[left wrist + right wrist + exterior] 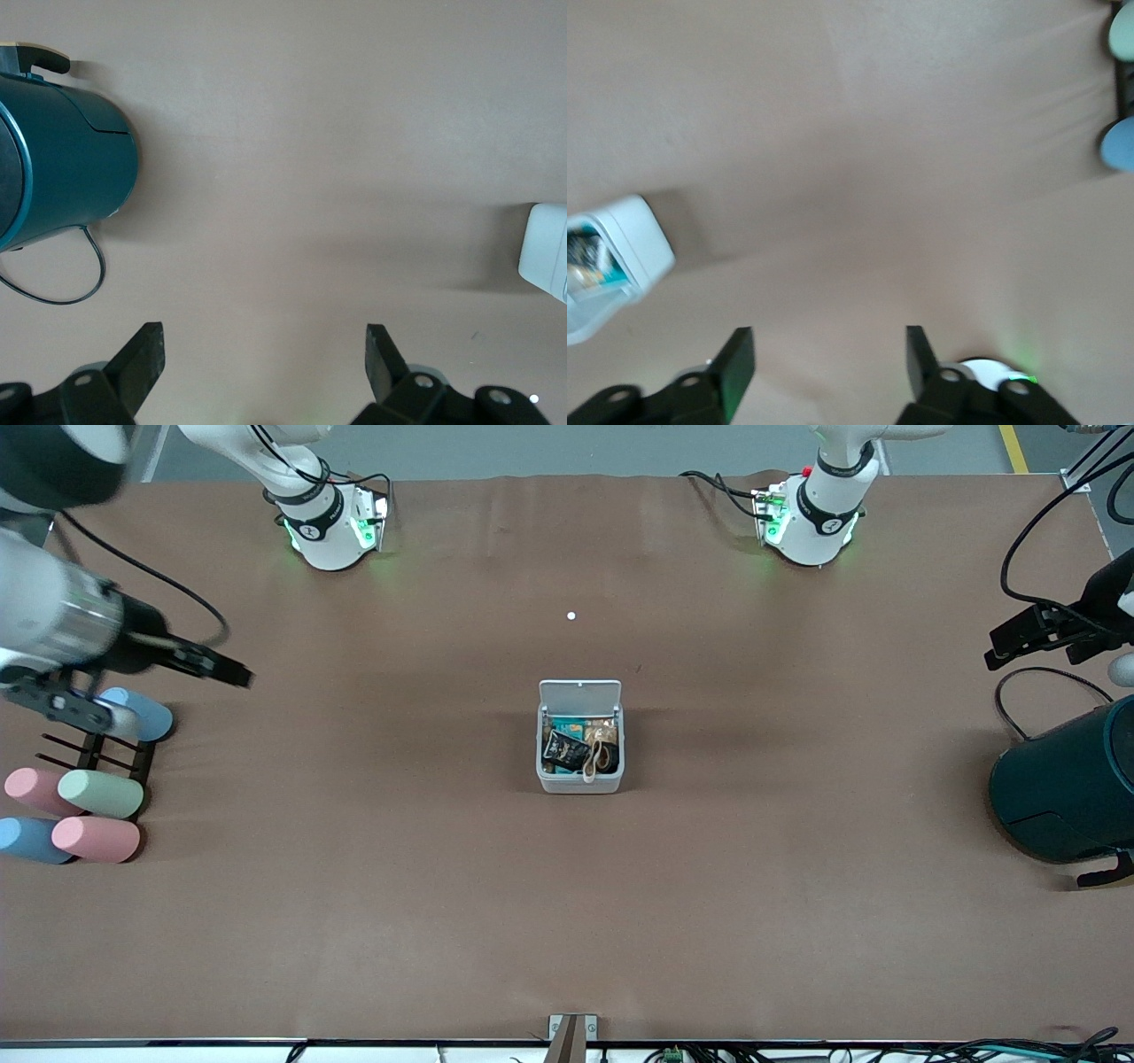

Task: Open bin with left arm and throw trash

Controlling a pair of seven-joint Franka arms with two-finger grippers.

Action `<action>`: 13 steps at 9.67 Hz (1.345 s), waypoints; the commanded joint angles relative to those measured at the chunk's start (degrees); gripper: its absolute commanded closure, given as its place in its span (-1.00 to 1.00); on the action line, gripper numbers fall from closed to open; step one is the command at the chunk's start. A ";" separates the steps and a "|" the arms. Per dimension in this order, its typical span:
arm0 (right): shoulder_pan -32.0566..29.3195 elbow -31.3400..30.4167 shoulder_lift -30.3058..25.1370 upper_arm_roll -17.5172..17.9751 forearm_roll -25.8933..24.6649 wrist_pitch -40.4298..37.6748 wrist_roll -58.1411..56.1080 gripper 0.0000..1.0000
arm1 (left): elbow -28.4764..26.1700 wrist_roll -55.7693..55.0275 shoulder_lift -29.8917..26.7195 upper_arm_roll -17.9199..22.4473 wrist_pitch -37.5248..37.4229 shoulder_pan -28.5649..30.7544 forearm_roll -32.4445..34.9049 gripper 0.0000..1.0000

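The small white-grey bin [580, 781] stands in the middle of the table with its lid [580, 694] swung up and open. Inside lie a dark printed snack wrapper [564, 750], a beige rubber-band loop [594, 766] and a small dark item [610, 759] beside the loop. My left gripper [1010, 642] is open and empty over the left arm's end of the table; its wrist view [265, 329] shows one corner of the bin [545, 252]. My right gripper [221, 669] is open and empty over the right arm's end; its wrist view [830, 332] shows the bin [620, 252].
A large dark teal container [1067, 788] with a cable lies at the left arm's end and shows in the left wrist view [62, 168]. Several pastel cylinders [99, 793] lie by a black rack [93, 751] at the right arm's end. A tiny white dot [570, 615] lies farther from the camera than the bin.
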 commanded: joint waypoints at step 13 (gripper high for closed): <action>-4.75 -1.23 -5.74 1.31 -9.85 0.82 -20.75 -1.00 | 2.52 0.59 1.46 0.16 0.23 0.03 0.00 -1.00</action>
